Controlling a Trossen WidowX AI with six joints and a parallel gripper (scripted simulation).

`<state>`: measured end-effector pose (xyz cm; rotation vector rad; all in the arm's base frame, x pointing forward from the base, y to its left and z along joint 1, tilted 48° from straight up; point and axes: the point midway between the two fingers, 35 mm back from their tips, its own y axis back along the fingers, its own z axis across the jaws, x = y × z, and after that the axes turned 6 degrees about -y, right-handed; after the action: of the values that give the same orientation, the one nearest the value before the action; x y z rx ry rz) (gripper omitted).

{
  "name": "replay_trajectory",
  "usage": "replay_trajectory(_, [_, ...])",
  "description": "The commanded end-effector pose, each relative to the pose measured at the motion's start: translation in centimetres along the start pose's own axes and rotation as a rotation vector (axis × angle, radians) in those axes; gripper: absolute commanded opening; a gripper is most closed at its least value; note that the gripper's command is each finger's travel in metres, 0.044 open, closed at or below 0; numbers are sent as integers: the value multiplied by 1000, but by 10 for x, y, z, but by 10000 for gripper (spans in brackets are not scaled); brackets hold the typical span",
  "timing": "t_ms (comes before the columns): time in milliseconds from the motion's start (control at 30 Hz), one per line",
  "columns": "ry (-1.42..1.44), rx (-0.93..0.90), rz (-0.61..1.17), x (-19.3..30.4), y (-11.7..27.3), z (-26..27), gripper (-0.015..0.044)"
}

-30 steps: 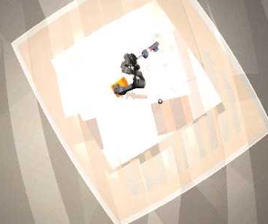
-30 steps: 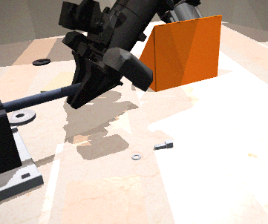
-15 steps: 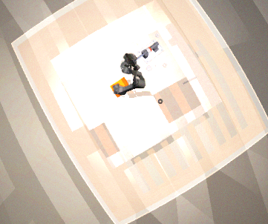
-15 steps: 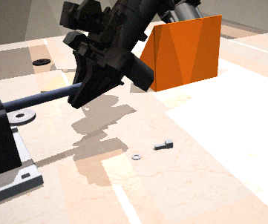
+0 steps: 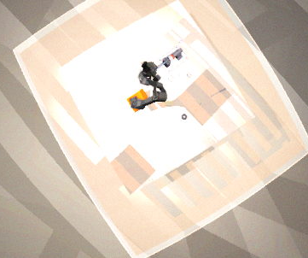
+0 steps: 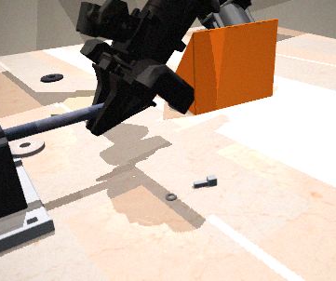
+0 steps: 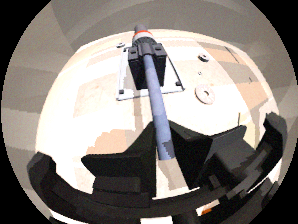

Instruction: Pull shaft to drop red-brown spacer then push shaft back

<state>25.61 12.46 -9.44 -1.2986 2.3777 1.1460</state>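
The blue-grey shaft (image 5: pixel 160 67) (image 6: pixel 55 122) (image 7: pixel 157 105) runs through the near black support block (image 6: pixel 1 181) (image 7: pixel 156 70) toward the dark housing block (image 5: pixel 178 52) at the far end. My gripper (image 5: pixel 156 69) (image 6: pixel 97 114) (image 7: pixel 158 123) is shut on the shaft's free end, well out from the near support. The red-brown spacer (image 5: pixel 172 56) (image 7: pixel 142 33) shows as a red band in line with the shaft, between the support and the housing. A pale ring (image 7: pixel 144 39) shows just in front of it. The gap at the housing is too small to make out. In the exterior view the spacers are out of frame.
The pale base plate (image 6: pixel 27 239) (image 7: pixel 135 96) carries the blocks. A flat pale washer (image 6: pixel 37 149) (image 7: pixel 210 98) lies beside it. A dark washer (image 5: pixel 182 116) (image 6: pixel 46 78), a small bolt (image 6: pixel 205 181) and a small ring (image 6: pixel 167 197) lie on the table. An orange block (image 5: pixel 142 93) (image 6: pixel 246 65) stands near the arm.
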Motion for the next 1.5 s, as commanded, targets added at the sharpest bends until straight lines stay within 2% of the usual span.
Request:
replay_trajectory(0, [-5, 4, 0, 0, 1, -1, 0])
replay_trajectory(1467, [-5, 3, 0, 3, 3, -1, 0])
